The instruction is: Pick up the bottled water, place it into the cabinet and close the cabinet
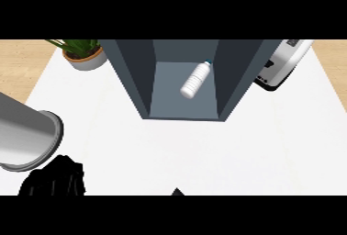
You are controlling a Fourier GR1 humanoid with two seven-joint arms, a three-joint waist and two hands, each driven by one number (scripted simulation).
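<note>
The water bottle (194, 81), white with a blue cap, lies tilted on the floor inside the dark grey cabinet (132, 78), which stands open toward me at the counter's back middle. My left hand (54, 180) is a black shape at the lower left below its grey forearm (24, 137), well away from the cabinet and touching nothing I can see. A small black tip at the bottom middle is all that shows of my right hand (177, 191). No cabinet door is visible to me.
A potted plant (85, 54) stands at the back left beside the cabinet. A white appliance (284, 64) leans at the back right. The white counter (203, 151) stretches between the cabinet and me.
</note>
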